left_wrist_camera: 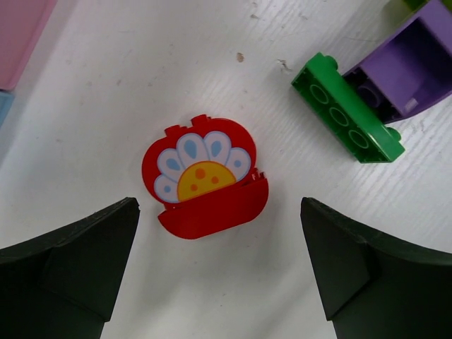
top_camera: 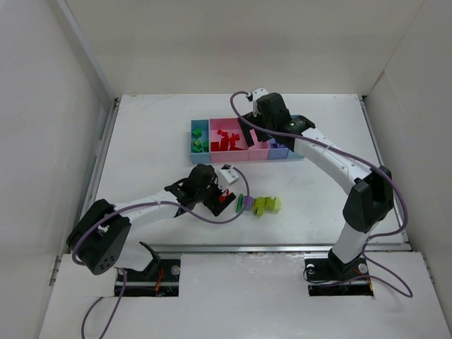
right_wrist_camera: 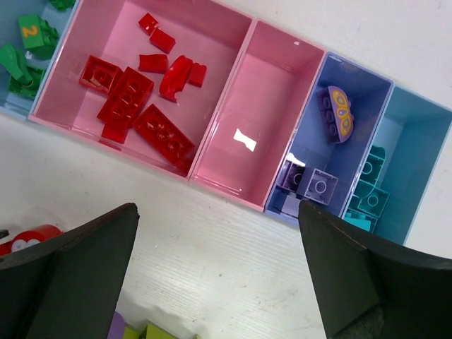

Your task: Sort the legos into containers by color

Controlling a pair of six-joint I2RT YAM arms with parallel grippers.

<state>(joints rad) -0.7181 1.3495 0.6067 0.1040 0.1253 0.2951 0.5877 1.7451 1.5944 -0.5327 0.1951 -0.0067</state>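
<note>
Overhead, mid-frame, the left pincer (top_camera: 224, 192) is mostly buried under its own black wrist, so its jaws are unreadable from up there. A red flower piece (top_camera: 227, 200) peeks out just below it. In the upper middle, the right pincer (top_camera: 248, 135) hangs over the containers (top_camera: 198, 127). Its arm covers the right-hand bins and hides part of what is in them.

The left wrist camera settles the jaws. The two dark fingers (left_wrist_camera: 85, 261) stand wide apart in the bottom corners, gripping nothing. The red flower piece lies flat on the white table (left_wrist_camera: 106, 106) between and just above the tips, touching neither. In the upper right a green brick (left_wrist_camera: 347, 118) sits right up against a purple brick (left_wrist_camera: 402, 67), which the frame edge cuts off. Only a pink sliver of bin shows in the upper-left corner.

On the right wrist camera the fingers are also spread wide and hold nothing, hovering above the row. The wide pink bin (right_wrist_camera: 212, 42) holds red bricks (right_wrist_camera: 134, 99). The narrower pink bin (right_wrist_camera: 275, 78) shows a white glint on its floor. The purple-blue bin (right_wrist_camera: 367, 92) has purple pieces (right_wrist_camera: 314, 185), one with a yellow pattern. At far right, teal pieces (right_wrist_camera: 371, 194) lie in a light-blue bin (right_wrist_camera: 424, 127), partly masked by a finger. The green pieces (right_wrist_camera: 28, 42) in the upper left are cut off. Along the bottom edge, slivers of lime and purple are barely readable.
</note>
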